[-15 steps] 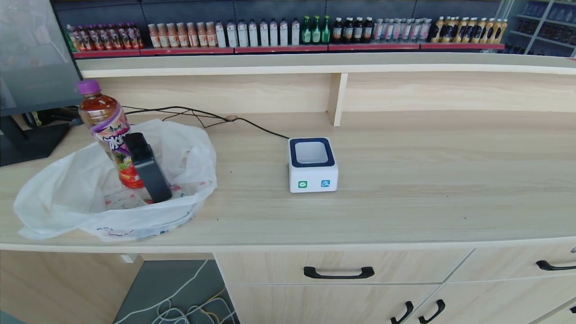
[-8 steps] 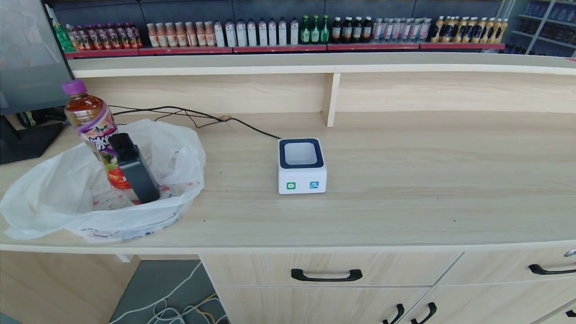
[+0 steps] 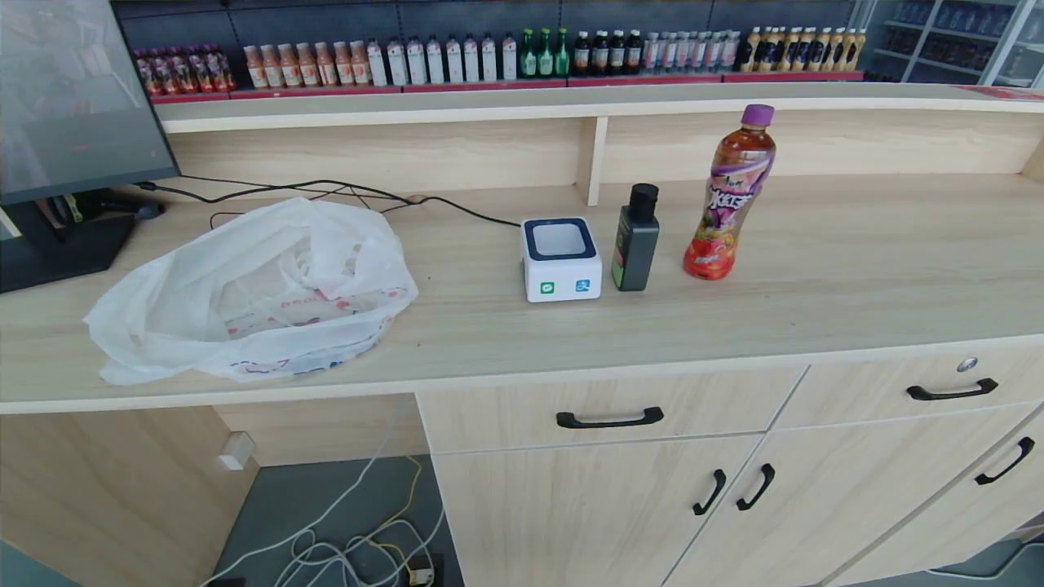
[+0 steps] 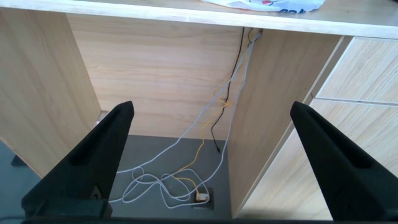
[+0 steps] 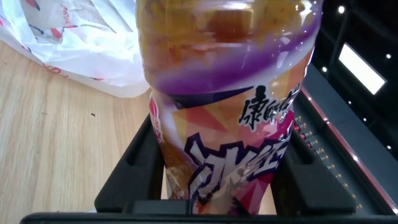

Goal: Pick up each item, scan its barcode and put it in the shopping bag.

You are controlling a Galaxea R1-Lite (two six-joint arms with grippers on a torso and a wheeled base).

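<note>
A tea bottle [image 3: 730, 196] with a purple cap stands upright on the wooden counter [image 3: 856, 269], right of a dark flask-shaped bottle [image 3: 635, 238]. That dark bottle stands beside the white barcode scanner [image 3: 561, 259]. The white shopping bag [image 3: 253, 285] lies slumped open at the counter's left. In the right wrist view, the tea bottle [image 5: 230, 93] sits between the black fingers [image 5: 134, 165] of my right gripper [image 5: 217, 180], with the bag [image 5: 68, 37] behind it. My left gripper [image 4: 211, 162] hangs open below the counter edge, under the bag [image 4: 273, 5].
A monitor [image 3: 73, 90] stands at the far left, with black cables [image 3: 326, 191] running behind the bag to the scanner. A raised back shelf with a divider [image 3: 591, 159] bounds the counter. Drawers [image 3: 610, 420] are below, and loose cables [image 4: 180, 180] lie on the floor.
The head camera has shifted. Earlier the tea bottle and the dark bottle stood in the bag at the left; now both stand on the counter, right of the scanner.
</note>
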